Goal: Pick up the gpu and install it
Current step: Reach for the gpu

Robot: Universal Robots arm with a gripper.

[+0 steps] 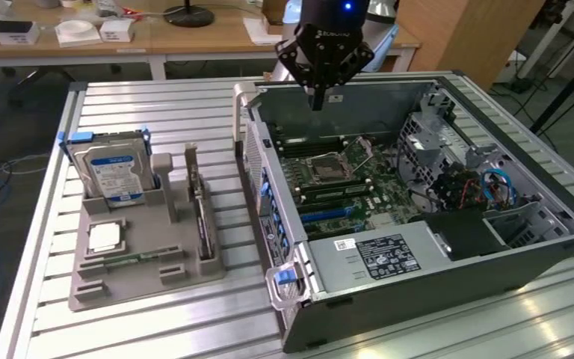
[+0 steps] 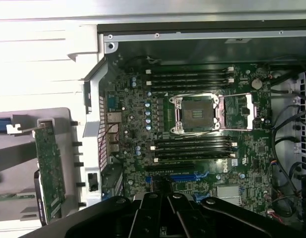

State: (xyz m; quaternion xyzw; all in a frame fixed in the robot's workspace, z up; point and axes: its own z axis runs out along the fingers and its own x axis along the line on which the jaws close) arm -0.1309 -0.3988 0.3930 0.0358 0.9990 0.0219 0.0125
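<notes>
The gpu (image 1: 203, 217) stands on edge in a grey holder tray (image 1: 137, 280) at the exterior view's left of the open computer case (image 1: 466, 247). Its silver bracket is at the far end. The wrist view shows the gpu (image 2: 49, 168) as a green-faced card beside the case wall. My gripper (image 1: 316, 101) hangs above the far part of the case, over the motherboard (image 1: 342, 176), well away from the gpu. Its fingers (image 2: 158, 210) are pressed together and shut, with nothing between them. A blue expansion slot (image 2: 185, 176) lies on the board close to the fingertips.
A silver hard drive (image 1: 113, 176) with a blue-white label stands in the holder's far end, and a processor chip (image 1: 105, 238) lies flat nearer the front. Cables and a drive cage (image 1: 466, 179) crowd the case's right side. A wooden desk (image 1: 117, 45) stands behind the slatted metal table (image 1: 167, 112).
</notes>
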